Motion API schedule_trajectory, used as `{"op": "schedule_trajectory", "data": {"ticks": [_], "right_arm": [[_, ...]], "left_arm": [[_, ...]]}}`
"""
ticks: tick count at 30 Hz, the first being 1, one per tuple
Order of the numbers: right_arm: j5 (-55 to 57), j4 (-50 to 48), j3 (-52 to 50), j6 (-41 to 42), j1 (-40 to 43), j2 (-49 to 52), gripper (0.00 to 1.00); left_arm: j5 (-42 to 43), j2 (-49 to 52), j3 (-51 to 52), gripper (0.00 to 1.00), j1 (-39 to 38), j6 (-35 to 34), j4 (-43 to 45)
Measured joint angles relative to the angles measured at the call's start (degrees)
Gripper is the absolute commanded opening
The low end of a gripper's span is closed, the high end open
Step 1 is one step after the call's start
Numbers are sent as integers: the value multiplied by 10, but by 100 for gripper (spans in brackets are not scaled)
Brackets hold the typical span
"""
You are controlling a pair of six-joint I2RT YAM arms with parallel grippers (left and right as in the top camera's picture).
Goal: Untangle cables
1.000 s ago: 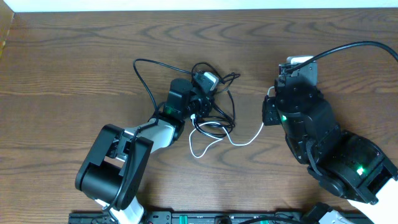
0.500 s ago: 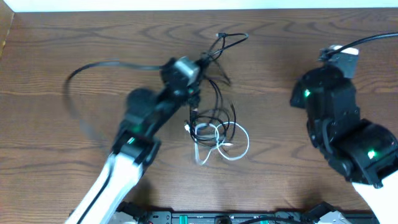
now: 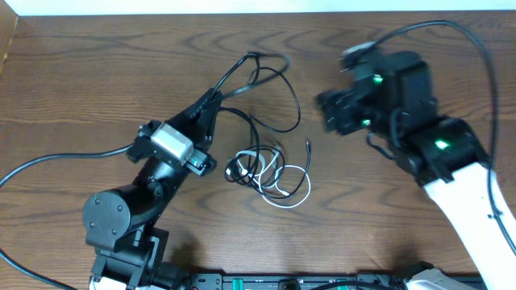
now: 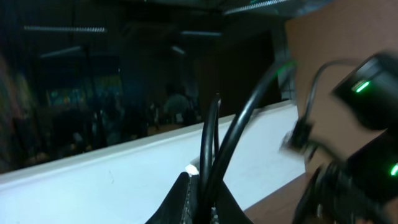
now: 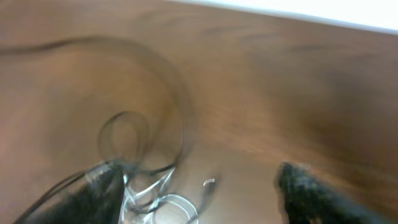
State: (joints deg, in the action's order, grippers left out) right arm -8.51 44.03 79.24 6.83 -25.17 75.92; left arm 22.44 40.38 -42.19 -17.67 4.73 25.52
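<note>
Dark wood-grain desk (image 3: 81, 72), pale strip along far edge. Mid-desk, tangled cables (image 3: 262, 165): white cable (image 3: 294, 193) coiled, black cable (image 3: 270, 80) looping diagonally away toward far edge. Clamped on that black cable, left hand (image 3: 211, 105), drawn back leftward since half a second ago. Spread wide and empty, right hand (image 3: 324, 113), now nearer centre.
</note>
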Motion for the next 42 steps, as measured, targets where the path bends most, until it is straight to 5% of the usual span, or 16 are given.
{"op": "schedule_trajectory", "data": {"ticks": [5, 13, 26, 30, 36, 42], "right_arm": [[-87, 14, 0, -73, -27, 54, 92], [-64, 11, 0, -83, -47, 124, 96], [264, 39, 0, 180, -41, 224, 95], [210, 44, 0, 196, -35, 256, 82], [112, 96, 0, 177, -68, 292, 86], [79, 139, 0, 68, -123, 294, 87]], "left_arm": [[2, -1, 0, 7, 0, 0, 13], [4, -14, -1, 7, 0, -2, 19], [-112, -49, -3, 8, 38, 42, -16], [-130, -73, -9, 8, 61, 46, -94], [-138, -72, -12, 7, 90, 48, -207], [-138, -72, -12, 8, 100, 48, -224]]}}
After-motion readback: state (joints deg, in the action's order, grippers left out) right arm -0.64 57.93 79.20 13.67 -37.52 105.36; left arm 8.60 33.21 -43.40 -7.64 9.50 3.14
